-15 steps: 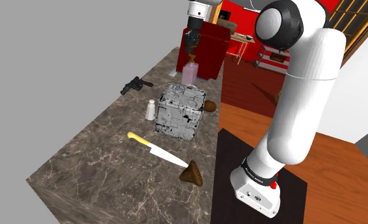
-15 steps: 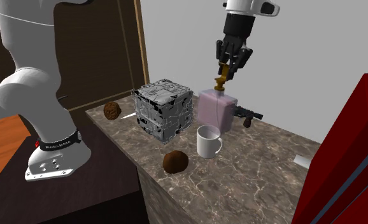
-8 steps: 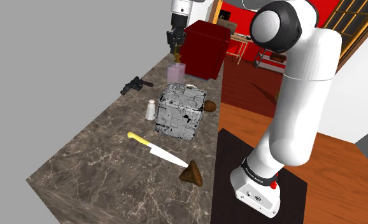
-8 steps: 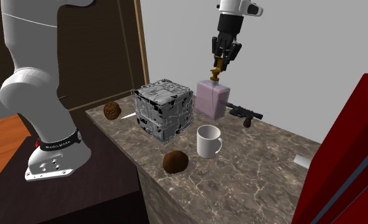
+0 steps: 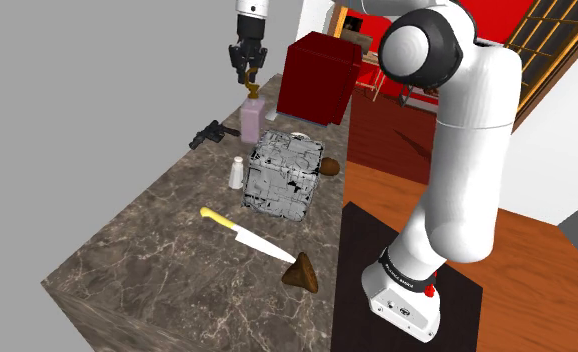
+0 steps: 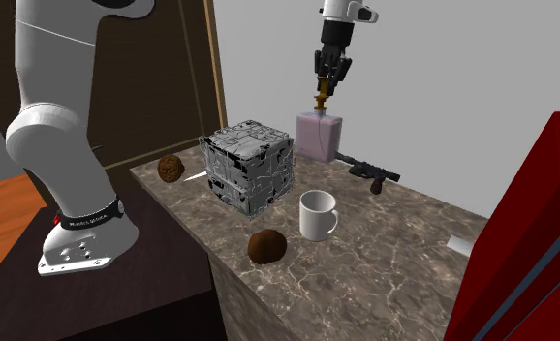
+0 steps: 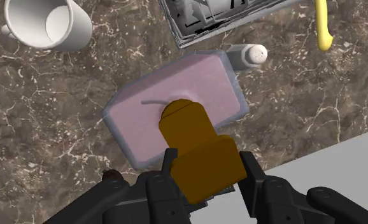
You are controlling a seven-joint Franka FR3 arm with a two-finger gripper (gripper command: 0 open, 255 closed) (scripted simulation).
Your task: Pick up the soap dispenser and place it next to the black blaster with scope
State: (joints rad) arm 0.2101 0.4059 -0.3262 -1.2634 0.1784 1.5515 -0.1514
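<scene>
Soap dispenser (image 5: 252, 120) carried closer to black blaster (image 5: 213, 134), claw (image 7: 205, 167) clamped on its brown pump head (image 7: 198, 149)

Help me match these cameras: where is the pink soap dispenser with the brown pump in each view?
Shoulder view: pink soap dispenser with brown pump, upper centre, under the black tool.
Second exterior view: upper centre, behind the grey patterned cube.
Wrist view: directly ahead of the tool, which clasps its pump.
Shared landmark: that cube, beside it.

a home kitchen: marbled counter (image 5: 127, 250), mug (image 6: 317, 215), knife (image 5: 245, 235).
</scene>
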